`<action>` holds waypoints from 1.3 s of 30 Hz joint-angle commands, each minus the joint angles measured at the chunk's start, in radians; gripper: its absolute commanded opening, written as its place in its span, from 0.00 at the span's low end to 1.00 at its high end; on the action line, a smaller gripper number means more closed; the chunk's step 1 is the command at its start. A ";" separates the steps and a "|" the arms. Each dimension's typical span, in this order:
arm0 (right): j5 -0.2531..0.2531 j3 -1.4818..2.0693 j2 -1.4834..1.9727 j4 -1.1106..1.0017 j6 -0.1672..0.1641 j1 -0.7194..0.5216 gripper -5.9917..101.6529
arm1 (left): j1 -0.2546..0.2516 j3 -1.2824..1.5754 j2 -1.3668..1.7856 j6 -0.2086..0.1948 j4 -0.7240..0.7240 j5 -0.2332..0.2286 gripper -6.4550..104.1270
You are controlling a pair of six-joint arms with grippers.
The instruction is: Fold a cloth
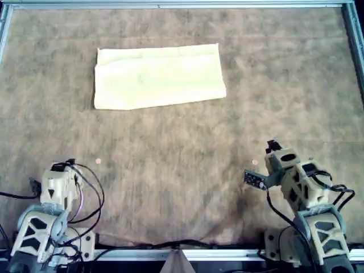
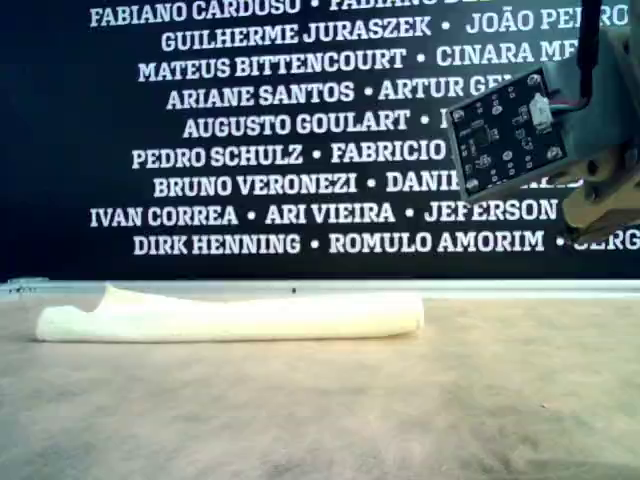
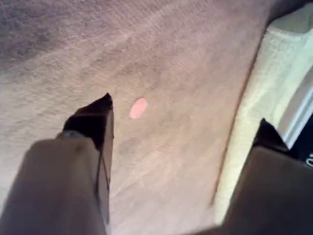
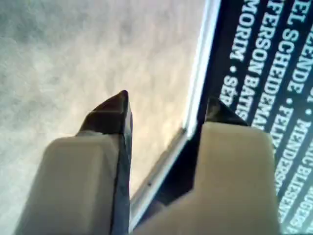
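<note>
Overhead view, both arms retracted, end effectors parted, cloth (image 1: 158,77) folded

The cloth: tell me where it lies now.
The cloth lies folded on the brown surface in the overhead view's upper left-centre, apart from both arms near that view's bottom corners.

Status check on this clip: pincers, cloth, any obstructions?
Left pincer open, empty, off the cloth. Right pincer open, empty. Cloth lies folded flat, untouched, toward the overhead view's top. Nothing in the way.
</note>
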 commanded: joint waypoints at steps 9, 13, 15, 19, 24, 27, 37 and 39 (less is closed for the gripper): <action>-0.003 -0.192 -0.069 -0.054 -0.005 0.008 0.64 | -0.018 -0.256 -0.028 0.006 -0.020 0.006 0.96; -0.005 -0.396 -0.436 -0.055 -0.005 0.009 0.64 | -0.018 -0.417 -0.321 -0.002 -0.025 0.008 0.96; -0.005 -0.541 -0.657 -0.055 -0.005 0.011 0.64 | -0.018 -0.526 -0.537 -0.008 -0.026 0.008 0.96; -0.006 -0.830 -1.054 -0.055 -0.003 0.066 0.71 | -0.018 -0.778 -0.908 -0.009 -0.026 0.008 0.97; -0.005 -1.118 -1.414 -0.055 0.005 0.164 0.79 | -0.018 -1.066 -1.186 0.003 -0.028 0.006 0.97; 0.002 -1.267 -1.586 -0.055 0.012 0.176 0.79 | -0.018 -1.200 -1.315 0.005 -0.028 0.006 0.97; 0.012 -1.617 -1.950 -0.054 0.012 0.176 0.80 | -0.018 -1.500 -1.669 0.005 -0.028 0.005 0.97; 0.014 -1.669 -1.974 -0.054 0.012 0.173 0.80 | -0.018 -1.543 -1.715 0.006 -0.028 0.002 0.97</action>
